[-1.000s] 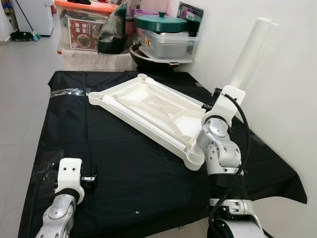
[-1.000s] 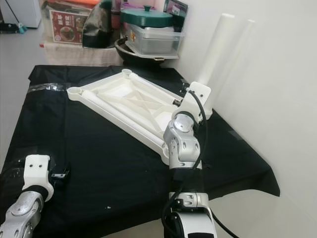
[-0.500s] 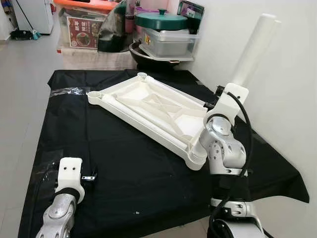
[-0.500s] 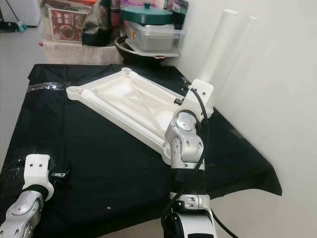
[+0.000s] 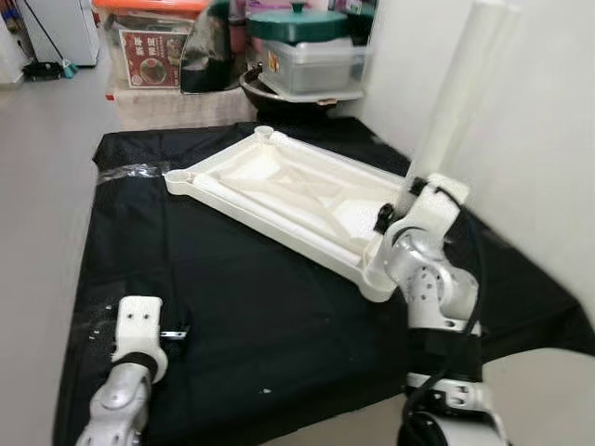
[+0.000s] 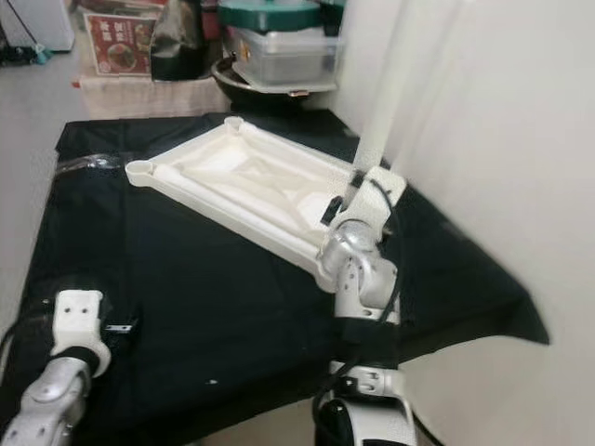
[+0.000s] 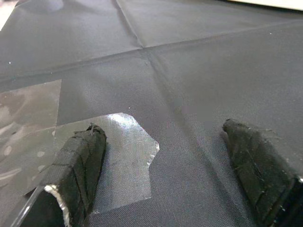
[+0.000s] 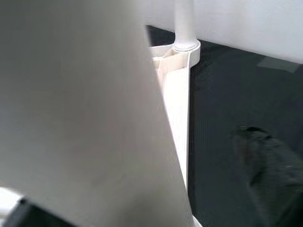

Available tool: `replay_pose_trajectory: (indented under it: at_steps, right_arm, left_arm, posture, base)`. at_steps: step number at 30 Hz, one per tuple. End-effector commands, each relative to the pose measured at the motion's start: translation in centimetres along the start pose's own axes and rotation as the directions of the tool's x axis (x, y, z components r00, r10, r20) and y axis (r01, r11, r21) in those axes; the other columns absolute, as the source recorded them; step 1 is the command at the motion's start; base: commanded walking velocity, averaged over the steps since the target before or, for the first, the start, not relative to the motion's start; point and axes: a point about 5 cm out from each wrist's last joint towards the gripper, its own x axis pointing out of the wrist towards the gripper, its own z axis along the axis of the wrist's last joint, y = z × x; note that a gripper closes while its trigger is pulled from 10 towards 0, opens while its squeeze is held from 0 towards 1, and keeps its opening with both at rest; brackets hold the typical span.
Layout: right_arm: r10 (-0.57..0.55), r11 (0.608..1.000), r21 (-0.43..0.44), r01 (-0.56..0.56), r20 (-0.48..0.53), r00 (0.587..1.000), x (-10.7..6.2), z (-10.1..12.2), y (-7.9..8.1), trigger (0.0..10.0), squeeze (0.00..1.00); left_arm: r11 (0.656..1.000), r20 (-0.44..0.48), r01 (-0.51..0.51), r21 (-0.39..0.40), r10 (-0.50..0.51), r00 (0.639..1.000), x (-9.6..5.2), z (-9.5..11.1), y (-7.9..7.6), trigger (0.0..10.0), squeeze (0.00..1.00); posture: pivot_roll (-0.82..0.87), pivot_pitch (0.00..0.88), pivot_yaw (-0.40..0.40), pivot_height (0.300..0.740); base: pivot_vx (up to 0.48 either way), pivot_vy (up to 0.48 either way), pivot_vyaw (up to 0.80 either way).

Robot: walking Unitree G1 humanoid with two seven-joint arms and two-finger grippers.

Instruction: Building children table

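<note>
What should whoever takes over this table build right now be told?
Left hand: open, idle, low over the black cloth at the near left.
Right hand: up at the base of the white leg, by the near right corner of the top; its grip is unclear.
Things: the top lies upside down on the cloth. The right wrist view shows a leg standing in a corner socket.
Done: apparently one leg placed.
Left: check that it is fully seated. The two left sockets are empty and need legs, then the table must be turned upright.
</note>
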Motion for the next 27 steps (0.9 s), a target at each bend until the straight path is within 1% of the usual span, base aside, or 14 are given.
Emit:
replay_pose_trajectory:
  at_steps: [1,8,9,11,14,15,17,18,19,20,21,22,25,27]
  right_arm:
    - [0.032,0.999,0.037,-0.029,-0.062,0.998,-0.8,-1.6,0.7,10.0,1.00]
    - [0.077,0.996,0.041,-0.075,-0.030,0.997,-1.2,-0.7,1.0,10.0,1.00]
    - [0.163,0.986,0.026,-0.163,0.005,0.987,-1.5,0.2,1.3,10.0,1.00]
    - [0.200,0.980,0.017,-0.201,0.011,0.980,-1.5,0.5,1.4,10.0,1.00]
    - [0.327,0.944,-0.060,-0.325,0.028,0.945,-1.5,1.5,1.5,10.0,1.00]
    - [0.343,0.935,-0.113,-0.337,0.034,0.939,-1.0,1.8,0.9,10.0,0.95]
    - [0.343,0.935,-0.113,-0.337,0.034,0.939,-1.0,1.8,0.9,10.0,0.95]
    - [0.344,0.930,-0.155,-0.334,0.038,0.938,-0.6,2.1,0.2,10.0,0.57]
    - [0.344,0.930,-0.155,-0.334,0.038,0.938,-0.6,2.1,0.2,10.0,0.57]
    - [0.338,0.927,-0.185,-0.325,0.041,0.940,-0.1,2.4,-0.4,10.0,0.00]
    - [0.338,0.927,-0.185,-0.325,0.041,0.940,-0.1,2.4,-0.4,10.0,0.00]
    - [0.331,0.925,-0.215,-0.313,0.050,0.942,0.3,2.8,-1.1,10.0,0.00]
    - [0.331,0.925,-0.215,-0.313,0.050,0.942,0.3,2.8,-1.1,10.0,0.00]
    - [0.371,0.904,-0.253,-0.345,0.062,0.927,1.4,3.8,-1.8,10.0,0.00]
  left_arm:
    - [1.000,-0.095,0.014,-0.003,-0.014,0.995,-0.4,-2.0,-0.4,10.0,0.00]
    - [1.000,-0.095,0.016,-0.003,-0.016,0.995,-0.4,-2.0,-0.4,10.0,0.00]
    - [1.000,-0.096,0.017,-0.004,-0.017,0.995,-0.4,-2.1,-0.4,10.0,0.00]
    - [1.000,-0.096,0.018,-0.004,-0.018,0.995,-0.4,-2.1,-0.4,10.0,0.00]
    - [1.000,-0.096,0.021,-0.005,-0.021,0.995,-0.3,-2.1,-0.5,10.0,0.00]
    - [1.000,-0.096,0.022,-0.006,-0.022,0.995,-0.3,-2.1,-0.6,10.0,0.00]
    - [1.000,-0.096,0.022,-0.006,-0.022,0.995,-0.3,-2.1,-0.6,10.0,0.00]
    - [1.000,-0.097,0.023,-0.007,-0.023,0.995,-0.3,-2.1,-0.6,10.0,0.00]
    - [1.000,-0.097,0.023,-0.007,-0.023,0.995,-0.3,-2.1,-0.6,10.0,0.00]
    - [1.000,-0.097,0.023,-0.008,-0.024,0.995,-0.2,-2.1,-0.6,10.0,0.00]
    - [1.000,-0.097,0.023,-0.008,-0.024,0.995,-0.2,-2.1,-0.6,10.0,0.00]
    - [1.000,-0.097,0.023,-0.009,-0.024,0.995,-0.2,-2.2,-0.7,10.0,0.00]
    - [1.000,-0.097,0.023,-0.009,-0.024,0.995,-0.2,-2.2,-0.7,10.0,0.00]
    - [1.000,-0.096,0.022,-0.008,-0.023,0.995,-0.2,-2.2,-0.6,10.0,0.00]
  posture:
    - [0.08,0.000,-0.117,0.740]
    - [0.08,0.000,-0.116,0.740]
    - [0.08,0.000,-0.109,0.740]
    - [0.08,0.000,-0.109,0.740]
    - [0.07,0.000,-0.106,0.740]
    - [0.07,0.000,-0.105,0.740]
    - [0.07,0.000,-0.105,0.740]
    - [0.07,0.000,-0.108,0.740]
    - [0.07,0.000,-0.108,0.740]
    - [0.07,0.000,-0.108,0.740]
    - [0.07,0.000,-0.108,0.740]
    - [0.07,0.000,-0.108,0.740]
    - [0.07,0.000,-0.108,0.740]
    - [0.07,0.000,-0.107,0.740]
  base:
    - [0.000,0.000,0.00]
    - [0.000,0.000,0.00]
    - [0.000,0.000,0.00]
    - [0.000,0.000,0.00]
    - [0.000,0.000,0.00]
    - [0.000,0.000,0.00]
    - [0.000,0.000,0.00]
    - [0.000,0.000,0.00]
    - [0.000,0.000,0.00]
    - [0.000,0.000,0.00]
    - [0.000,0.000,0.00]
    - [0.000,0.000,0.00]
    - [0.000,0.000,0.00]
    - [0.000,0.000,0.00]
